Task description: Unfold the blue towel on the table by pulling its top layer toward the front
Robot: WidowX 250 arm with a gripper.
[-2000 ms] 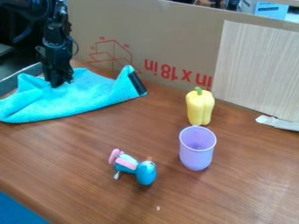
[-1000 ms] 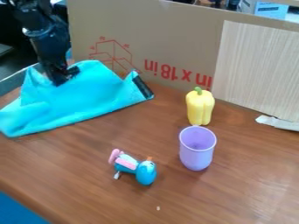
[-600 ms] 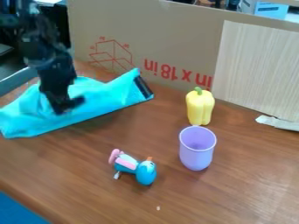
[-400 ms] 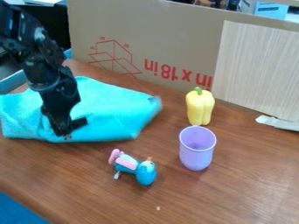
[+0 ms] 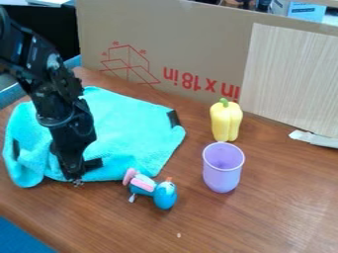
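The gripper clamps the cloth at 7 o'clock; spreading appears mostly complete, with 8 o'clock folds outstanding.

The end effector has come nearer, and the turquoise cloth now spreads flatter, reaching the toy bird.

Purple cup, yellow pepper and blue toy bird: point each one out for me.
Purple cup [image 5: 222, 173]: camera view, on its outer wall.
Yellow pepper [image 5: 226, 121]: camera view, mid-body.
Blue toy bird [image 5: 165, 196]: camera view, on its blue rounded end.
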